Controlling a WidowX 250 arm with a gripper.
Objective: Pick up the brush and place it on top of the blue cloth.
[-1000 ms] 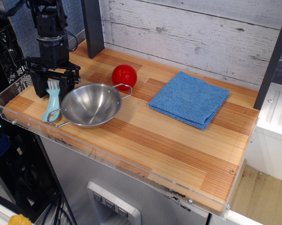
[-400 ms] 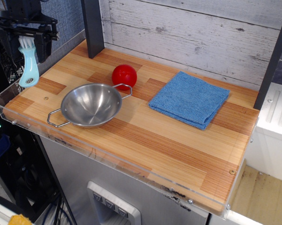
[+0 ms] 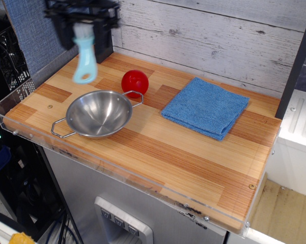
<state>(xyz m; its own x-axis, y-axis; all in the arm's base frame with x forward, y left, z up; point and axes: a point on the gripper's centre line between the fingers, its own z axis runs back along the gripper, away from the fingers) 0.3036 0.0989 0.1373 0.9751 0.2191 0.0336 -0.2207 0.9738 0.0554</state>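
Gripper (image 3: 83, 25) high at far left, fingers pinching the brush (image 3: 84, 55) by its bristle end, handle hanging down, airborne above desk (image 3: 193, 168). Blue cloth (image 3: 205, 107) flat, far right.

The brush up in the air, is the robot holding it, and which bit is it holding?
Yes. The end effector holds the brush by its bristle end, and the handle with the hole hangs down above the table.
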